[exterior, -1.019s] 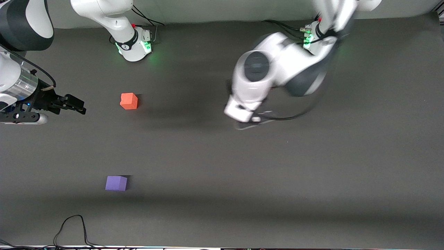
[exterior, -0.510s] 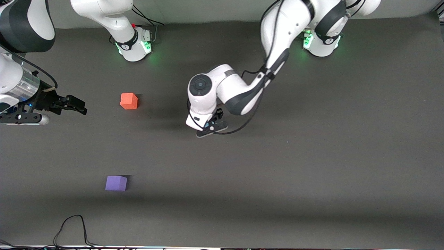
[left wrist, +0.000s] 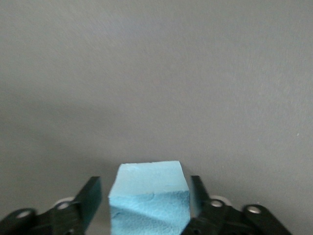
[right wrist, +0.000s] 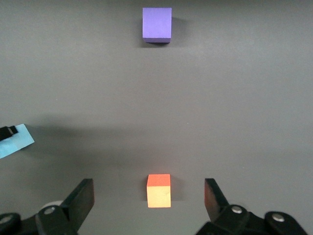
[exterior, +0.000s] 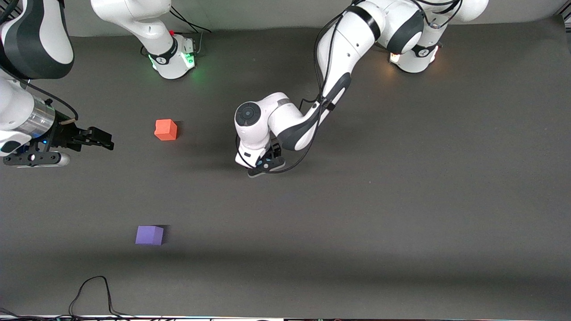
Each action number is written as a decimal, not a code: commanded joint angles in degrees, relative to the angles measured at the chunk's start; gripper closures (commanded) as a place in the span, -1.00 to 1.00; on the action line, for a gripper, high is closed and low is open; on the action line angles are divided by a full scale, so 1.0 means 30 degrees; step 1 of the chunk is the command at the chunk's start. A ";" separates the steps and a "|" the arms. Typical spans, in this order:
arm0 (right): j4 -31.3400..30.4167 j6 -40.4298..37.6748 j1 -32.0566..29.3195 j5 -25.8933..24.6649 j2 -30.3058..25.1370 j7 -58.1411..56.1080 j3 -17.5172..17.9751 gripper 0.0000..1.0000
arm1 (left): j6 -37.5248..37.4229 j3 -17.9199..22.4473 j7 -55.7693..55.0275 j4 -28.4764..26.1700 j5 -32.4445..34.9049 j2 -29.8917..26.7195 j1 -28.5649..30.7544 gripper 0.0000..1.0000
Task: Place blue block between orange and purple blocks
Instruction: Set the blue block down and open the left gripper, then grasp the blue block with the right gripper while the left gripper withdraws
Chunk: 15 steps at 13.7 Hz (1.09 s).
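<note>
The orange block (exterior: pixel 166 129) sits on the dark table toward the right arm's end, and the purple block (exterior: pixel 149 235) lies nearer the front camera than it. Both also show in the right wrist view, orange (right wrist: pixel 159 191) and purple (right wrist: pixel 156 23). My left gripper (exterior: pixel 266 164) hangs low over the middle of the table, opening around the blue block (left wrist: pixel 149 196), which sits tilted between the fingers. The hand hides that block in the front view; its edge shows in the right wrist view (right wrist: pixel 14 141). My right gripper (exterior: pixel 106 143) is open and empty, beside the orange block at the right arm's end.
The two arm bases (exterior: pixel 171 55) (exterior: pixel 412 55) stand along the table's edge farthest from the front camera. A black cable (exterior: pixel 93 290) loops at the edge nearest the camera, near the purple block.
My left arm has swung toward the right arm's end with the blue block and has slowed. My right gripper has drifted slightly. The left base light has turned from green to orange.
</note>
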 commanded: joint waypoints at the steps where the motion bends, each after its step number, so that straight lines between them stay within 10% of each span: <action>1: 0.0066 -0.0034 0.0046 -0.0028 0.0066 -0.0527 -0.0195 -1.00 | -0.2722 0.0146 -0.0093 -0.0341 0.0424 -0.2258 0.0774 -1.00; 8: 0.0532 0.0399 0.4222 0.1199 0.0649 -0.0384 0.0186 -1.00 | -0.3372 0.0057 0.8359 -1.1792 -0.1450 -1.5029 0.7360 -1.00; 15: 0.0653 0.6606 1.0088 0.1290 0.5535 0.1875 0.0186 -1.00 | -0.7359 0.0174 1.6896 -1.3148 -0.1597 -1.9552 1.3549 -1.00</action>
